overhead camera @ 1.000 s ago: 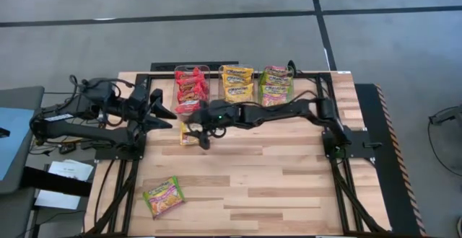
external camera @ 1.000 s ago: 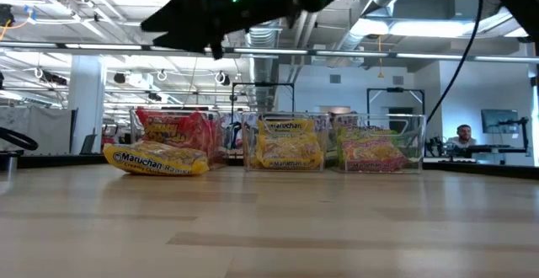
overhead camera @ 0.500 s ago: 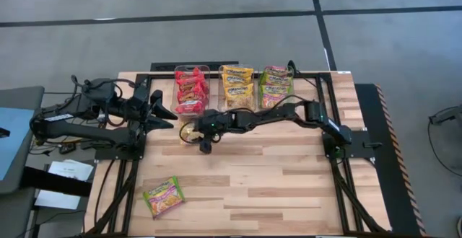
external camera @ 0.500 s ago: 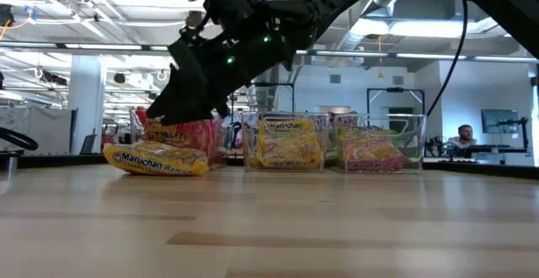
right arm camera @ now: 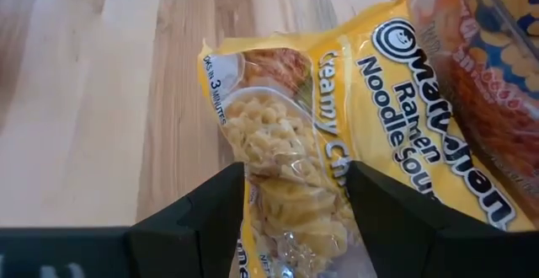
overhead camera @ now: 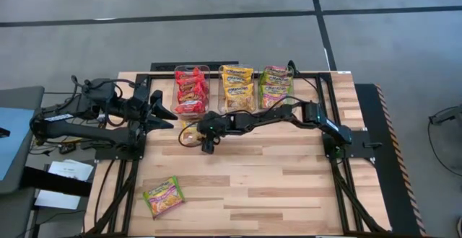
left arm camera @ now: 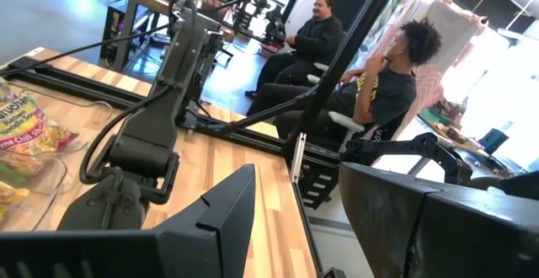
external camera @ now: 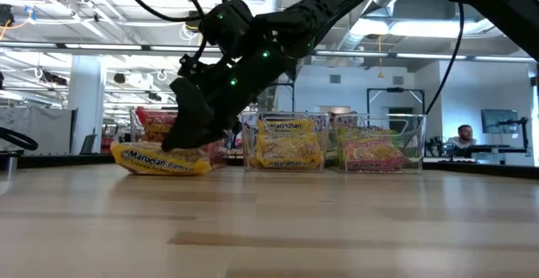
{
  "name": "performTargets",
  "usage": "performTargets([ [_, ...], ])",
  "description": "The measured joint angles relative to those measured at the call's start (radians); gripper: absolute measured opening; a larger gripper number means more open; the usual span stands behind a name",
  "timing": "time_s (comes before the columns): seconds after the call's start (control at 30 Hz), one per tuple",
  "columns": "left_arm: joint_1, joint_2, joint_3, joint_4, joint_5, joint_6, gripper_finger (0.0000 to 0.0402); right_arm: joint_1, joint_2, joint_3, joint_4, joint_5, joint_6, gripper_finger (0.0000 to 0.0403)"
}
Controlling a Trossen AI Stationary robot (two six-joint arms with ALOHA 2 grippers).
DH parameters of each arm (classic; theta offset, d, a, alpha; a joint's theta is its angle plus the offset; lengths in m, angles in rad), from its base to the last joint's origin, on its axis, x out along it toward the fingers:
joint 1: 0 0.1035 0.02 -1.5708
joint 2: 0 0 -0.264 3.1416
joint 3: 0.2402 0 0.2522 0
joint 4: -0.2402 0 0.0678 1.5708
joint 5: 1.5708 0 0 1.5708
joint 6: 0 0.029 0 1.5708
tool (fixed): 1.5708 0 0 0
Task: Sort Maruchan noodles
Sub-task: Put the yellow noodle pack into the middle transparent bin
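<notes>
Dropped within the last second onto the yellow packet (right arm camera: 320,168); right tool (right arm camera: 295,206) open astride it, nothing gripped yet. Ready to close. Left tool (left arm camera: 295,219) parked open.

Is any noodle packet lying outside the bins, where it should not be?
Yes, two. A green packet lies alone near the table's front left. A yellow packet lies before the red bin, between the right gripper's open fingers.

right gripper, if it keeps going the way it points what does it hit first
The yellow packet: the right gripper is open with a finger on each side of it, so probably the packet, then the table.
</notes>
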Motion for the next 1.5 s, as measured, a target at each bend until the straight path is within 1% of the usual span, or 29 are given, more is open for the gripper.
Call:
performTargets([
  [0.1,0.000,0.000,0.000,0.000,0.000,0.000,0.0160,0.004,-0.005,0.003,-0.065,0.010,0.003,0.0228],
  [0.17,0.000,0.000,0.000,0.000,0.000,0.001,0.0160,0.007,-0.006,0.005,-0.105,0.012,0.008,0.0211],
  [0.27,0.000,0.000,0.000,0.000,0.000,0.001,0.0160,0.016,-0.007,0.004,-0.136,0.012,0.016,0.0172],
  [0.47,0.000,0.000,0.000,0.000,0.000,0.001,0.0160,0.034,-0.005,0.002,-0.142,0.016,0.083,0.0082],
  [0.67,0.000,0.000,0.000,0.000,0.000,0.002,0.0160,0.058,-0.005,0.001,-0.141,0.008,0.138,0.0013],
  [0.8,0.000,0.000,0.000,-0.001,0.000,0.002,0.0160,0.076,-0.004,0.017,-0.161,-0.021,0.142,0.0007],
  [0.9,0.000,0.000,0.000,-0.001,0.000,0.002,0.0160,0.093,-0.001,0.075,-0.231,-0.028,0.130,0.0004],
  [1.0,0.000,0.000,0.000,-0.004,0.000,0.002,0.0160,0.106,0.005,0.153,-0.326,-0.030,0.066,0.0003],
  [1.13,0.000,0.000,0.000,-0.028,0.000,0.002,0.0160,0.117,0.009,0.257,-0.469,0.015,-0.002,0.0003],
  [1.3,0.000,0.000,0.000,-0.048,0.000,0.002,0.0160,0.115,0.009,0.368,-0.607,0.068,-0.007,0.0003],
  [1.5,0.000,0.000,0.000,-0.052,0.000,0.002,0.0160,0.122,0.008,0.470,-0.724,0.115,-0.037,0.0003],
])
